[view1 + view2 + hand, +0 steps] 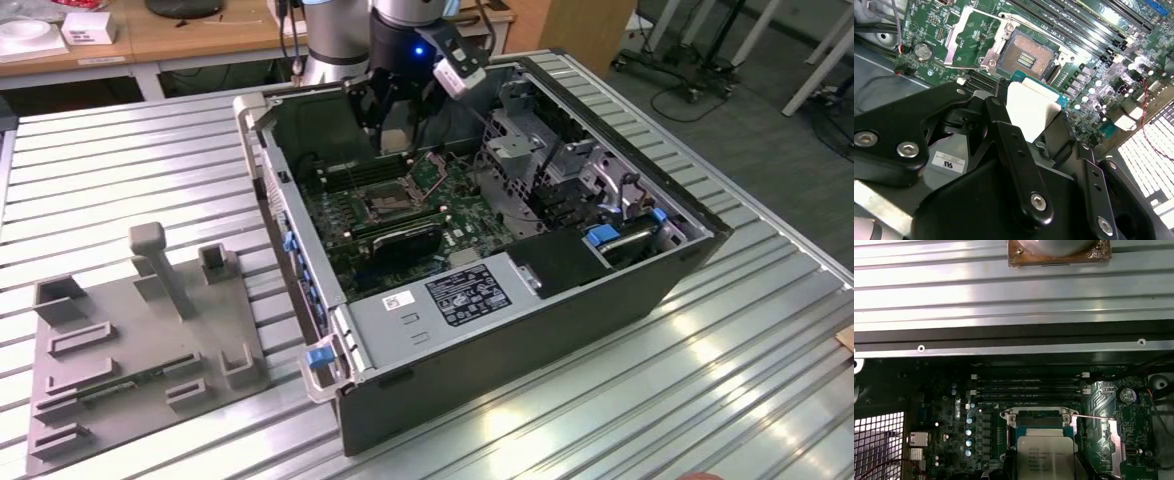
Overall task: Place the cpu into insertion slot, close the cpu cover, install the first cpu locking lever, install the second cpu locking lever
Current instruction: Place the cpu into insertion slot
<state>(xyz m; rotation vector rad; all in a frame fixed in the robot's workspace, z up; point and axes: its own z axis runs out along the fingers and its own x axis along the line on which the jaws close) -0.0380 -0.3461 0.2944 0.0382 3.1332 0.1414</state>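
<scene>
Grey metal cpu (1033, 107) sits clamped flat between the fingers (1000, 122), held clear of the board and not yet seated. The empty insertion slot (1025, 58) lies just ahead of the cpu's leading edge. The cpu cover (970, 39) stands open beside the slot.

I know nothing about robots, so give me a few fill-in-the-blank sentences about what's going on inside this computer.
1. The claw is shut on the ___.
2. The slot is ___, its dark centre bare.
3. The cover beside the slot is flipped ___.
4. The board around the slot is ___ in colour.

Missing words: cpu; empty; open; green.
</scene>
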